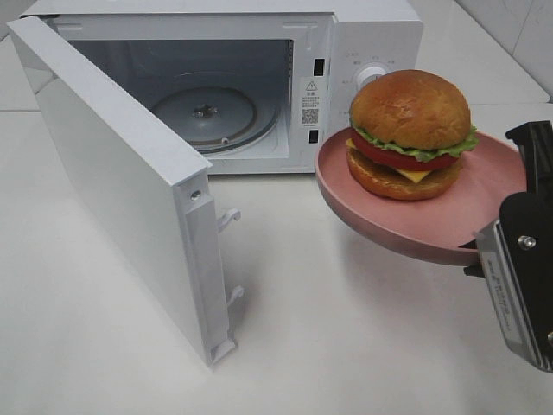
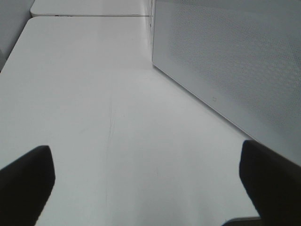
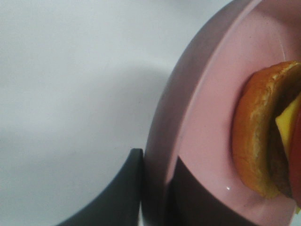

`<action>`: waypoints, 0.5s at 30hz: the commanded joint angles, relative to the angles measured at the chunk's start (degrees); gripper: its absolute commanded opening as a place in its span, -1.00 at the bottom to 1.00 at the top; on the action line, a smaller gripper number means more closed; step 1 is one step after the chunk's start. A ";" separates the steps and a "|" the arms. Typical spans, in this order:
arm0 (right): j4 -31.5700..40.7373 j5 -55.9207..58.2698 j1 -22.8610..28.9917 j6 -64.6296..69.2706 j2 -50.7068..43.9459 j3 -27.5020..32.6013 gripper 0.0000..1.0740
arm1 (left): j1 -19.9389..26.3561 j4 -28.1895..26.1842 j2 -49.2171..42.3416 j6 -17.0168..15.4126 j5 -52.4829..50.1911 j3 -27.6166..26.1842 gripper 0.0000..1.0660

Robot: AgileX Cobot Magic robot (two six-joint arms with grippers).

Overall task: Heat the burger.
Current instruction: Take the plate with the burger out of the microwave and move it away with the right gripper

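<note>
— Where was the burger (image 1: 409, 134)?

— Sitting on the pink plate (image 1: 415, 229), lifted clear of the table (image 1: 346, 346), at about four o'clock from the microwave's (image 1: 259, 78) mouth. The right gripper (image 3: 157, 193) was clamped on the plate's rim, one finger under and one over, probably so the bun never got squeezed.

— And the door (image 1: 121, 190)?

— Swung wide toward seven o'clock, leaving the glass turntable (image 1: 205, 112) bare for the plate.

— The other arm?

— The left gripper (image 2: 146, 183) hung with its jaws apart over bare tabletop beside the door's outer face, I think; its view was plain.
</note>
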 commanded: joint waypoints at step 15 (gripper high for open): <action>-23.66 0.00 -0.11 33.69 0.06 -0.29 -1.00 | 0.17 -0.11 -0.34 -0.34 -0.69 0.17 0.88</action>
